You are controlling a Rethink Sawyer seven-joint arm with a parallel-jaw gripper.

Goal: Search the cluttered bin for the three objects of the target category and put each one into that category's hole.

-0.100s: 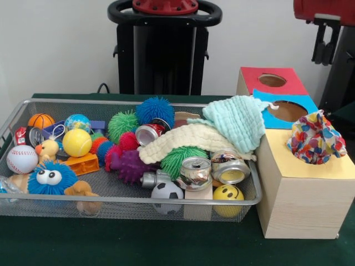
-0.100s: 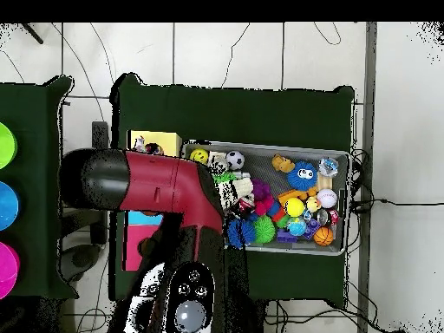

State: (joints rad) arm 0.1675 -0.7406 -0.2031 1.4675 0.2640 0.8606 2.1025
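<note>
sitting in the silver wire mesh bin [image 1: 33, 108], a pale mint knitted cloth [image 1: 238, 119] drapes over the rim; the gripper is closed and empty.

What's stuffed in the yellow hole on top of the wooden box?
A colourful patterned cloth sits bunched in the wooden box's yellow hole, covering it completely. Anything deeper inside is hidden.

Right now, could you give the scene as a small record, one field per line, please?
bin: wire mesh tray, full of toys, cans and cloths
cloths in bin: mint cloth over cream cloth
cans: three crushed, among them one near the bin's front
box: wooden box beside the bin, red, blue and yellow tops
yellow hole: patterned cloth stuffed in
gripper: raised at the picture's top right, fingers closed
</note>
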